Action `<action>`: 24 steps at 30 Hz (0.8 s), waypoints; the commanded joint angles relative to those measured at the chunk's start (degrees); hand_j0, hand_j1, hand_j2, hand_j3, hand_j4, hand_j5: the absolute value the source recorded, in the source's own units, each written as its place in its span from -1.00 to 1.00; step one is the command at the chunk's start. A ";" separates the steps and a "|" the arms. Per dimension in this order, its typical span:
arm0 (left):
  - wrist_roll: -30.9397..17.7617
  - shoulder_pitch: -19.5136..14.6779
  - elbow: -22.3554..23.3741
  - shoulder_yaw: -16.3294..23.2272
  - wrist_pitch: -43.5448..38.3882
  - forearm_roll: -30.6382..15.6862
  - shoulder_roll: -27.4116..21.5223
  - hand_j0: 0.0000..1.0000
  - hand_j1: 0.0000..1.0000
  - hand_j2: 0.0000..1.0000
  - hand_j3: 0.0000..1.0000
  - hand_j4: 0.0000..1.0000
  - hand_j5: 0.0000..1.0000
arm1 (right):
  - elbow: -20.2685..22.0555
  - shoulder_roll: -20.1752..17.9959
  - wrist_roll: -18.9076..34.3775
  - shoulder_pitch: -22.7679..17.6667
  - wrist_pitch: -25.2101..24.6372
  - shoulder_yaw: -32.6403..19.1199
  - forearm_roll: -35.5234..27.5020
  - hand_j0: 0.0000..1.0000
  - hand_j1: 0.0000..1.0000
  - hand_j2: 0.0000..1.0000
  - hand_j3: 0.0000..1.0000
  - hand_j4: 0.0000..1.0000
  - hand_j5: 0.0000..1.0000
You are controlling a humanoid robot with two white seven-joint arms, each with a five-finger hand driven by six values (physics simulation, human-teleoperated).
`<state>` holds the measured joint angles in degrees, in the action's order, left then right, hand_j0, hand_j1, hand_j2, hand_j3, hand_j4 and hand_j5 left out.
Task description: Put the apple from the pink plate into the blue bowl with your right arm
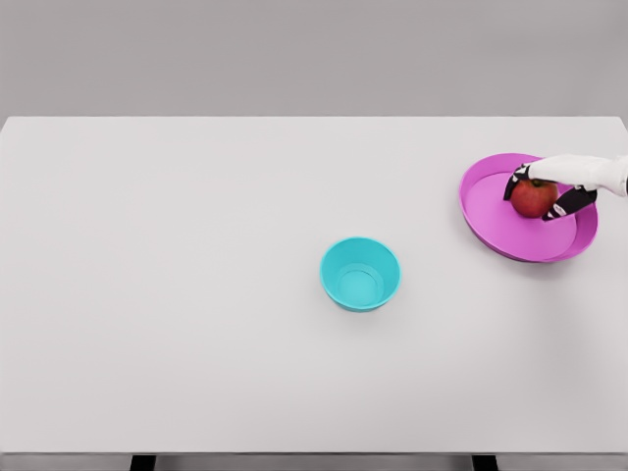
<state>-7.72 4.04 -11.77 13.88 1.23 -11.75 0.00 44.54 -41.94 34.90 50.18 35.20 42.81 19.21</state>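
Observation:
A red apple rests in the pink plate at the table's right side. My right hand comes in from the right edge and its dark fingers curl around the apple on both sides, above the plate. The blue bowl stands upright and empty near the middle of the table, well to the left of the plate and a little nearer to me. The left arm does not show.
The white table spans the view, with its far edge near the top and its front edge along the bottom. The plate lies close to the table's right edge.

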 commanded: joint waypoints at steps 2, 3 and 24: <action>-0.01 0.00 -0.01 0.00 0.00 -0.03 0.00 1.00 1.00 1.00 1.00 1.00 1.00 | 0.99 -0.34 0.10 0.35 -0.20 -0.36 -0.49 0.12 0.12 0.12 0.12 0.12 0.12; -0.01 0.00 -0.01 0.00 0.00 -0.03 0.00 1.00 1.00 1.00 1.00 1.00 1.00 | 1.43 -0.43 0.10 0.35 -0.20 -0.36 -0.49 0.12 0.12 0.12 0.12 0.12 0.12; -0.01 0.00 -0.01 0.00 0.00 -0.03 0.00 1.00 1.00 1.00 1.00 1.00 1.00 | 22.87 -3.77 0.10 -0.79 -0.20 -0.44 -0.67 0.12 0.12 0.12 0.12 0.12 0.12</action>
<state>-7.72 4.04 -11.78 13.88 1.23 -11.75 0.00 64.17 -44.93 34.89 49.04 35.23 42.43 19.11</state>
